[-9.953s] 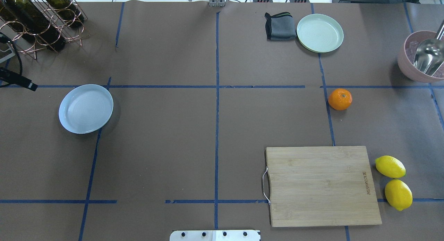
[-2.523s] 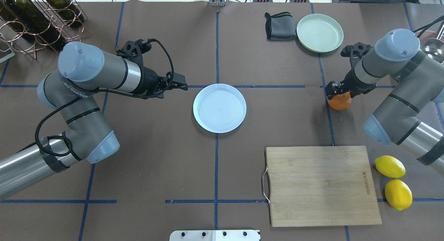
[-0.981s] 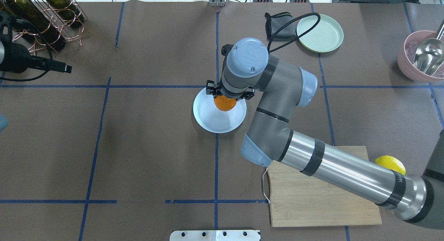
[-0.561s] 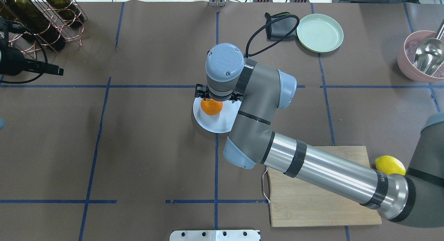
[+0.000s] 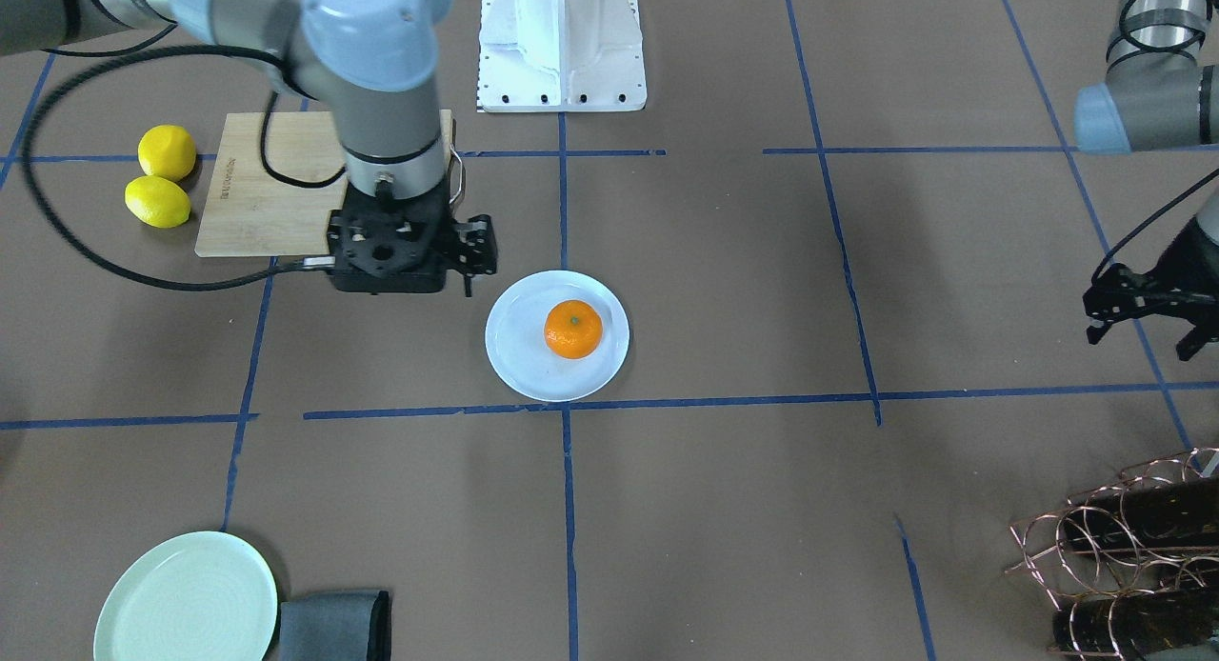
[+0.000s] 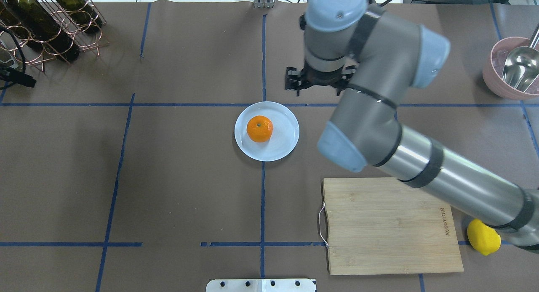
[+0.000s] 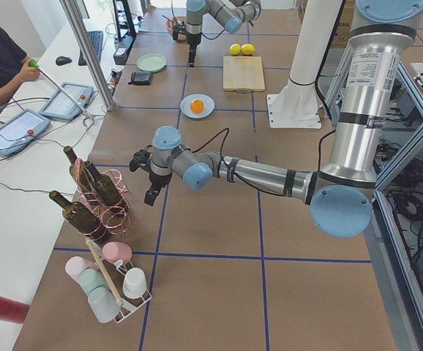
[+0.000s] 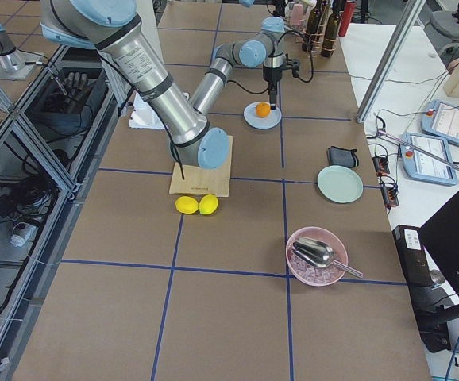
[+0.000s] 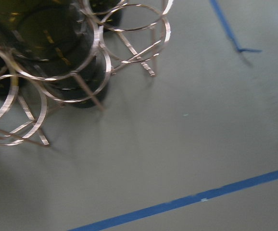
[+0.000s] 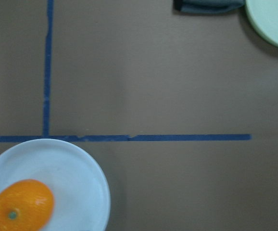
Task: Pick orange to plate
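The orange (image 6: 259, 128) rests on the pale bluish-white plate (image 6: 286, 141) at the table's middle, a little left of the plate's centre, with nothing touching it. The front view shows the orange (image 5: 572, 329) on the plate (image 5: 514, 361), and the right wrist view catches the orange (image 10: 22, 204) and plate (image 10: 83, 180) at its lower left corner. My right gripper (image 6: 318, 80) hangs open and empty above the table, beyond the plate and to its right. Far to the left, my left gripper (image 5: 1143, 342) is open and empty beside the bottle rack.
A copper wine rack (image 6: 50, 27) with bottles fills the far left corner. A pale green plate (image 5: 186, 599) and grey cloth (image 5: 333, 625) lie at the far right. A wooden cutting board (image 6: 391, 224) and two lemons (image 5: 162, 175) sit near right; a pink bowl (image 6: 511, 73) holds a scoop.
My right gripper has let go of the orange onto the plate, then risen and drawn back to just beyond the plate. The left gripper has retreated further toward the rack.
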Tool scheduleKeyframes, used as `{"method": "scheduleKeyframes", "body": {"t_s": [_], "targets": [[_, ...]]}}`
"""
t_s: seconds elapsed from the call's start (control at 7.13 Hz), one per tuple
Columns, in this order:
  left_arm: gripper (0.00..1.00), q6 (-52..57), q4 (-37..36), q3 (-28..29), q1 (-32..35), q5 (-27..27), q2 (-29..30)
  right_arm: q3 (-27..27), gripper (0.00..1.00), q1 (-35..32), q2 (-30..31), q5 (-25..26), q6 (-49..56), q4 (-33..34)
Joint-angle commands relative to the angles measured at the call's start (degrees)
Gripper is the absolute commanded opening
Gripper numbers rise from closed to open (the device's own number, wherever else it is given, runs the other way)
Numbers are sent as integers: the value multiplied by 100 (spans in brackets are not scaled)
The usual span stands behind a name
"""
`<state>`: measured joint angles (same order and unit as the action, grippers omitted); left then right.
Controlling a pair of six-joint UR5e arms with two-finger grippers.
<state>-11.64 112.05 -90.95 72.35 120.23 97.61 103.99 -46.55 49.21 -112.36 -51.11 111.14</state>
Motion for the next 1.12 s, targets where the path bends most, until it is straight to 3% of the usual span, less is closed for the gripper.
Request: {"method": "scheduleKeyframes", "body": {"t_s": [0.0,0.28,0.56,0.7,0.98], "targets": [[100,1632,-1084,-19,970,332,4,718,100,-1377,1217,-916,2104,224],[100,2192,-1947,-10,1403,903,-83,676,100,-2363,2106,-1409,3838,206],[100,2193,-1986,-10,1606,1773,-592,327,100,-3285,2784,-1945,5183,180],[100,2193,-1977,-10,1693,1767,-716,-129,100,-3690,3039,-2322,6008,136],[100,2193,-1977,-28,1712,1732,-787,-1393,100,-4298,3356,-2668,6821,-991]]}}
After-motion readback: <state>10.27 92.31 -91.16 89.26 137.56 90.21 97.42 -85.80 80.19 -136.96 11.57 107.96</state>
